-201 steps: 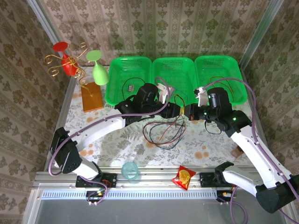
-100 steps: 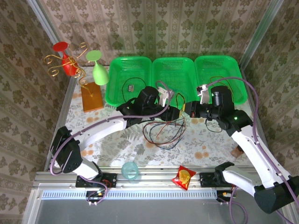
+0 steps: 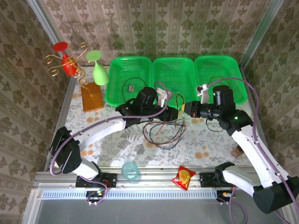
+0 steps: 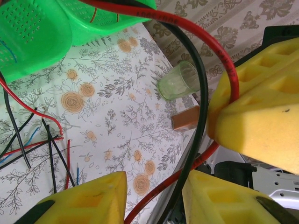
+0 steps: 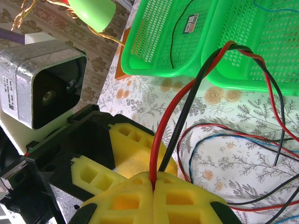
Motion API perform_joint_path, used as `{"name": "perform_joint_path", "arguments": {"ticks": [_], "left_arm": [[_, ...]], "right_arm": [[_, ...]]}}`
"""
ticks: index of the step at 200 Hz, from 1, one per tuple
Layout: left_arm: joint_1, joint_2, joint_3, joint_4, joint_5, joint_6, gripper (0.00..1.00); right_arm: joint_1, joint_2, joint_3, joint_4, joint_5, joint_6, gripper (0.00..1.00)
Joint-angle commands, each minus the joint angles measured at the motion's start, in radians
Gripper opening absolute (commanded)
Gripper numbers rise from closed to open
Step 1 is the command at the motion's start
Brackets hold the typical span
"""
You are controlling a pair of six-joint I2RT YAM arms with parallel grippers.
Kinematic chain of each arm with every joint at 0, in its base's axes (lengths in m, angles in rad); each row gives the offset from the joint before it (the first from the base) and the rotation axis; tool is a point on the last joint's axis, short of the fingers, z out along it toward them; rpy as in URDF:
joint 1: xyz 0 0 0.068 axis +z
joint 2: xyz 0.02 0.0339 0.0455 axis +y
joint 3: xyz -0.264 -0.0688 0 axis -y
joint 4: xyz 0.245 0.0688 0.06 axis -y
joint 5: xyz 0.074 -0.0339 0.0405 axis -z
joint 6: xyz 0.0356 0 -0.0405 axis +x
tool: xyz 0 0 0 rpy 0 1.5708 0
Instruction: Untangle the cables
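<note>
Pads of the right end effector (image 5: 153, 189) are pressed together on the red strand of the cables (image 5: 174, 109). The black strand dips behind them, grip unclear. The left end effector (image 4: 154, 198) has its fingers apart, strands passing through the gap. The rest of the tangle lies on the worktop (image 3: 210, 144), partly hidden by the arms.

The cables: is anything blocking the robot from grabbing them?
Nothing visible is in the way. The right end effector is shut on the red and black cables, and they also run through the open left end effector.
</note>
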State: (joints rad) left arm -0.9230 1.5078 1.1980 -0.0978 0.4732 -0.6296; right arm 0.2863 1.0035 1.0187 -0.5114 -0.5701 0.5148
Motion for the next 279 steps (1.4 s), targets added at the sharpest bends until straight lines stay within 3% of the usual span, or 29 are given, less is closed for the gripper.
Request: {"name": "perform_joint_path", "arguments": {"ticks": [1, 106, 203, 279], "left_arm": [[0.006, -0.041, -0.014, 0.043, 0.005, -0.01, 0.36], [0.021, -0.052, -0.038, 0.095, 0.013, -0.034, 0.36], [0.019, -0.049, -0.032, 0.07, 0.022, -0.02, 0.36], [0.016, -0.056, -0.048, 0.081, 0.033, -0.028, 0.39]], "right_arm": [[0.0, 0.003, 0.002, -0.01, -0.067, -0.032, 0.0], [-0.002, 0.012, 0.026, -0.107, -0.062, -0.11, 0.0], [-0.01, 0.036, 0.012, -0.009, -0.144, 0.004, 0.0], [-0.046, 0.031, -0.007, -0.009, -0.154, -0.001, 0.0]]}}
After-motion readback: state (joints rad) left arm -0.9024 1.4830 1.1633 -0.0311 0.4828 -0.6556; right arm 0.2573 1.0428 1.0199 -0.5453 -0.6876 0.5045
